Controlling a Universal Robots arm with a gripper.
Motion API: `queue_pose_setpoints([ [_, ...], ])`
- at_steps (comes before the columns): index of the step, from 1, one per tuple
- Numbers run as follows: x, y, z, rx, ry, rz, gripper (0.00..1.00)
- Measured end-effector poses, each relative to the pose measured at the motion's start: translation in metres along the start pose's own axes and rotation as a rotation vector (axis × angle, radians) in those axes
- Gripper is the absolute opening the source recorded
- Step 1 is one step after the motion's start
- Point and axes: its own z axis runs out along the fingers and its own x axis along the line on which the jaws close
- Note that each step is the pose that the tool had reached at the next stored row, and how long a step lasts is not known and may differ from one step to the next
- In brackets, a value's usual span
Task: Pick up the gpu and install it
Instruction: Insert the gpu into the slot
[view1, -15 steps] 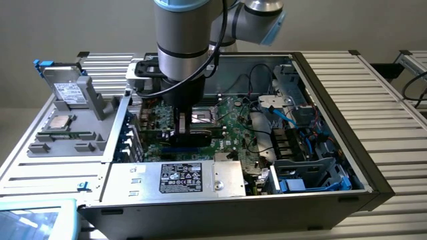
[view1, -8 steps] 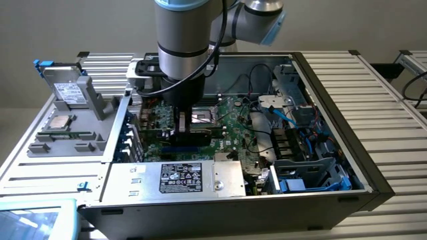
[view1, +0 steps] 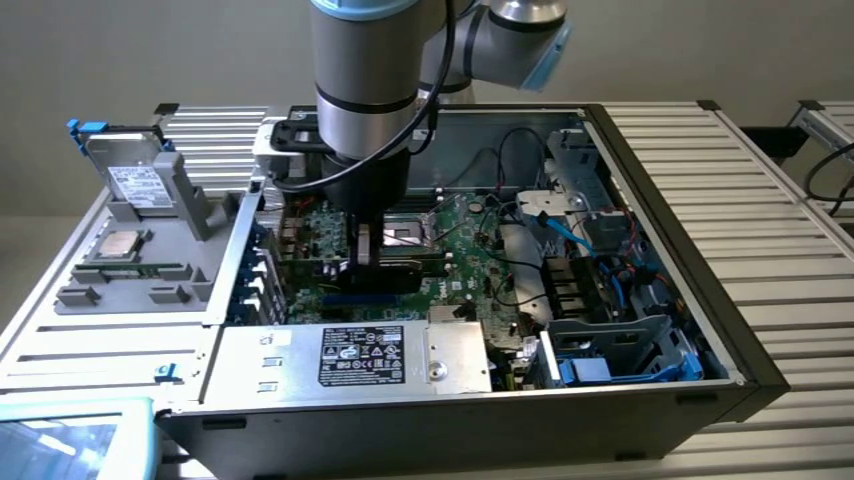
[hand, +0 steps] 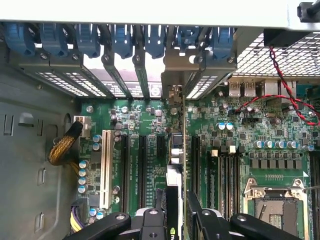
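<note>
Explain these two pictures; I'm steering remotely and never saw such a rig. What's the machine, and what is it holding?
The grey arm is a robot reaching down into an open computer case. One picture comes from a camera off to the side; the other from a camera on the arm's wrist, looking down at the green motherboard. The pincer is closed on the gpu, a thin black card seen edge-on, upright over the board's slots. On the exterior view's left, a grey tray holds other parts.
</note>
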Motion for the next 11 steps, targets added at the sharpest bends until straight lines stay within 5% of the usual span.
queue_pose_setpoints([
  [11,-0.0002,-0.0001,0.0026,-0.0006,0.0026,0.000,0.27],
])
